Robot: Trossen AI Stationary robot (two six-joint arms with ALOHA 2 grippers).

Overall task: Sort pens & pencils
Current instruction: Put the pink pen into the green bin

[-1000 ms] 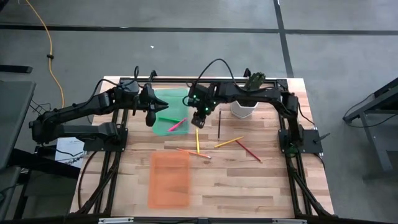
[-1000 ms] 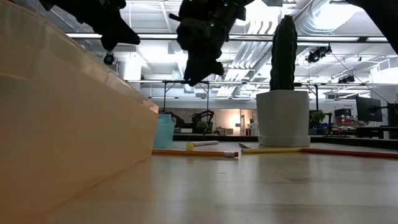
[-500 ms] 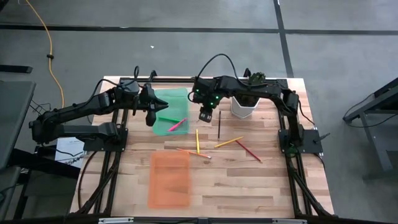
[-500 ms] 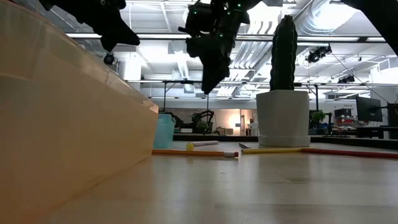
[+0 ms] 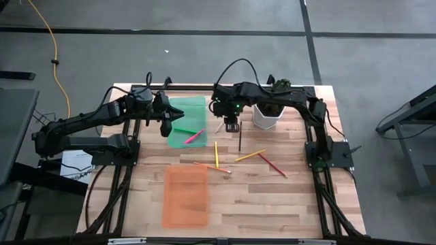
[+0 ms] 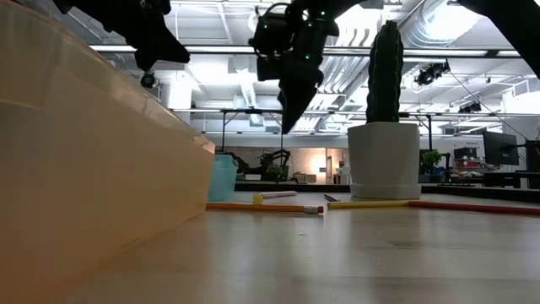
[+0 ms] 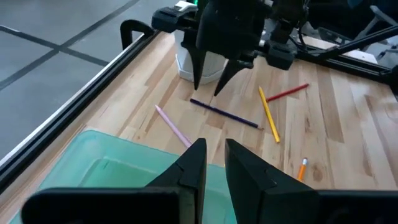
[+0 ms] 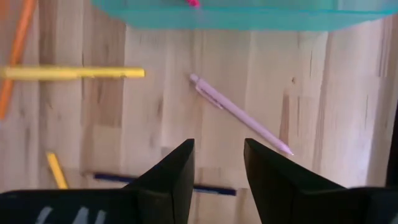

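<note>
Hovering above the table between the green bin (image 5: 187,116) and the white pot (image 5: 266,120), the right gripper (image 5: 231,126) is seen with fingers spread and nothing pinched. Directly under it, on bare wood, the pale pink pen (image 8: 239,113) is lying just outside the bin wall, clear of it. The dark pencil (image 5: 240,136) is found just beside that pen, on the pot side.

The left gripper (image 5: 165,127) is held over the bin's near-left edge; its fingers (image 7: 194,163) are set close together with a narrow gap, nothing between them.

Inside the green bin, the magenta pen (image 5: 195,136) and a green pen (image 5: 184,129) are seen. The yellow pen (image 5: 216,154), the yellow-orange pencil (image 5: 250,156), the red pencil (image 5: 272,165) and the orange pencil (image 5: 212,167) are scattered on open table toward the orange bin (image 5: 185,196).

The potted cactus (image 6: 386,72) is standing close to the right gripper's side; the pale pink pen's own spot is unobstructed from above.
</note>
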